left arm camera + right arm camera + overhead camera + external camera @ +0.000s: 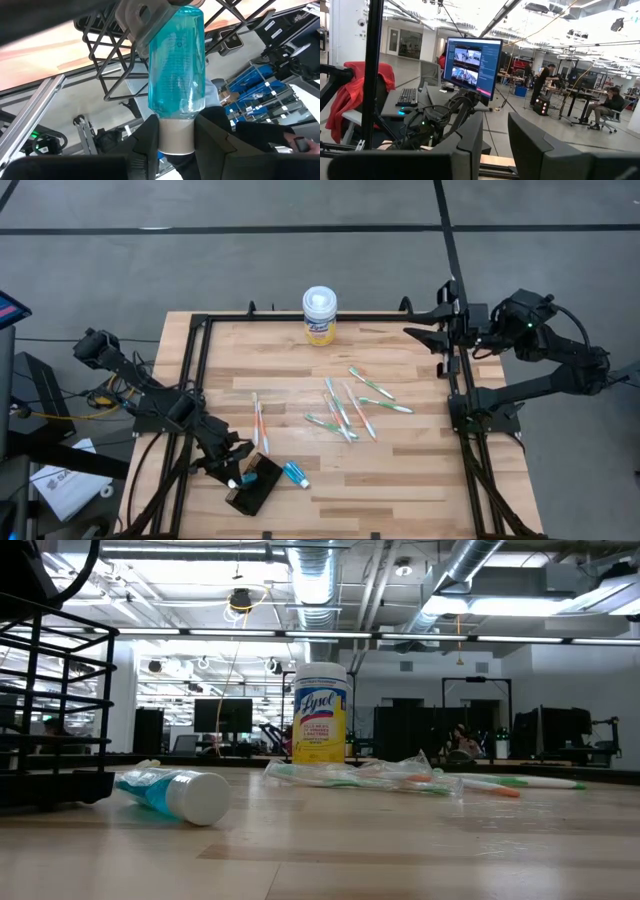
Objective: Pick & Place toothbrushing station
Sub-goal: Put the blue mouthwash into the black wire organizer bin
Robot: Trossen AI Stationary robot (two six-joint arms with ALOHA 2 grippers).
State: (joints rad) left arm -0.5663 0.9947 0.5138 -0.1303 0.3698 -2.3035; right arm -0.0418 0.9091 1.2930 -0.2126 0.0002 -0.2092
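The toothbrushing station (252,490), a small black wire-framed box, sat at the tabletop's (400,480) near edge, toward the near left corner, turned at an angle to that edge. In the low view its open black bars (55,710) rose at the frame's left side, showing a rack of thin rods rather than solid walls.

The left claw (234,476) hovered right at the station, clenched on the white cap of a small bottle of blue liquid (177,70); the left wrist view showed its two dark fingers (150,142) pinching the cap with the bottle's body pointing toward the rack's wire grid. A second blue bottle with a white cap (296,474) lay on its side just beside the station.

Loose toothbrushes (345,408) with green and orange handles lay scattered across the middle of the tabletop, and two more (259,423) lay closer to the station. A yellow-labelled wipes canister (320,315) stood at the far edge.

The right claw (425,323) waited over the far right corner, holding nothing, its fingers (470,145) slightly apart.
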